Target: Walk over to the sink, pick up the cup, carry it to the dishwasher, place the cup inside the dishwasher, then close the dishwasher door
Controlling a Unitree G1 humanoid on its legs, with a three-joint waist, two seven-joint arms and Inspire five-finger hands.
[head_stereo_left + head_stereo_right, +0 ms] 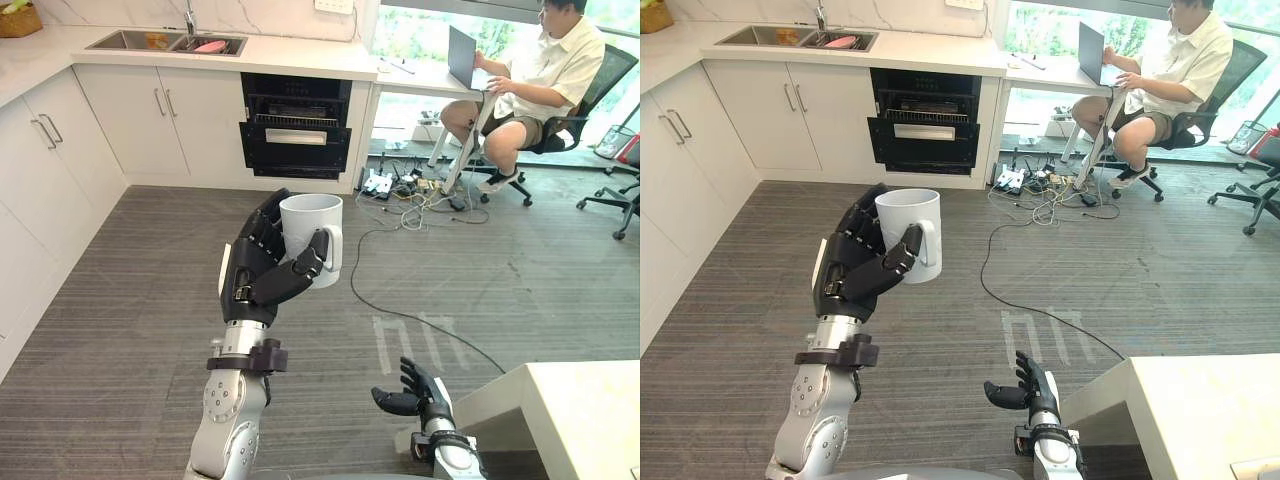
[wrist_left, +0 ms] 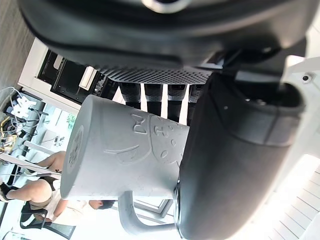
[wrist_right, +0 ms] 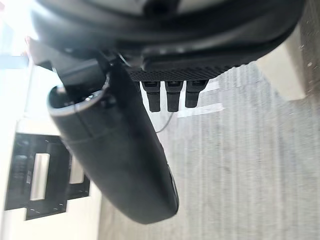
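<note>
Dishwasher [image 1: 295,125]: black, set under the far counter, right of the sink [image 1: 165,42]. Cables [image 1: 420,190] are strewn on the floor by a seated person [image 1: 530,80]. Cup [image 1: 310,235]: white, clasped mid-air in the curled left hand [image 1: 258,268], well short of the dishwasher; held upright, mouth up, handle rightward. Right hand [image 1: 415,395]: low, loosely spread, nothing held.

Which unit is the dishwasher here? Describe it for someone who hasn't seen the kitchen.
Follow the white counter along the far wall to the sink. Below and right of it, beside the white cabinet doors, sits the dishwasher: the only black front there.
</note>
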